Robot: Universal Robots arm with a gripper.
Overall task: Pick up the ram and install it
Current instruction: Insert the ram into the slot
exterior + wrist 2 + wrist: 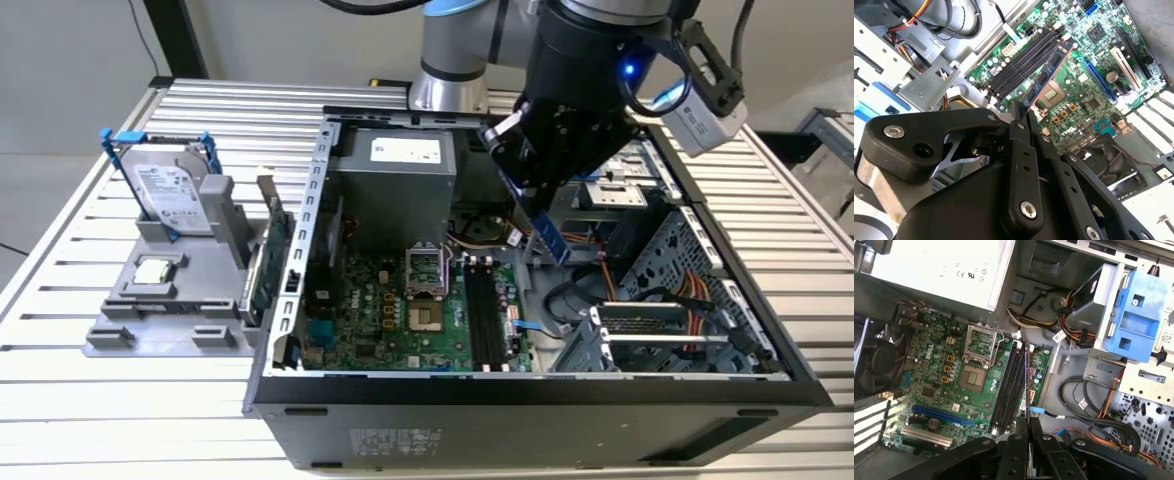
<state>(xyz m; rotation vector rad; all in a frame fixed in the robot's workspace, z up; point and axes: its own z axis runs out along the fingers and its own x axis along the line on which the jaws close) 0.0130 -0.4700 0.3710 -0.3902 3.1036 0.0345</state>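
The gripper (1022, 114) is squeezed tight on the middle of the ram (1046, 75). The ram hangs in the air inside the open computer case (534, 415). It sits well above and to one side of the long black memory slots (1006, 385) on the green motherboard (936, 372), not yet pushed into one.

The black metal gripper (1024, 114) pinches the middle of the ram (1046, 75), a long, narrow dark circuit-board stick with black chips, between its 2 fingers (1018, 134). The ram hangs above the green motherboard (1104, 55), parallel to the long black memory slots (1021, 62) and just beside them, away from the square silver processor socket (1054, 92). A round black fan (1108, 157) sits at the motherboard's edge.
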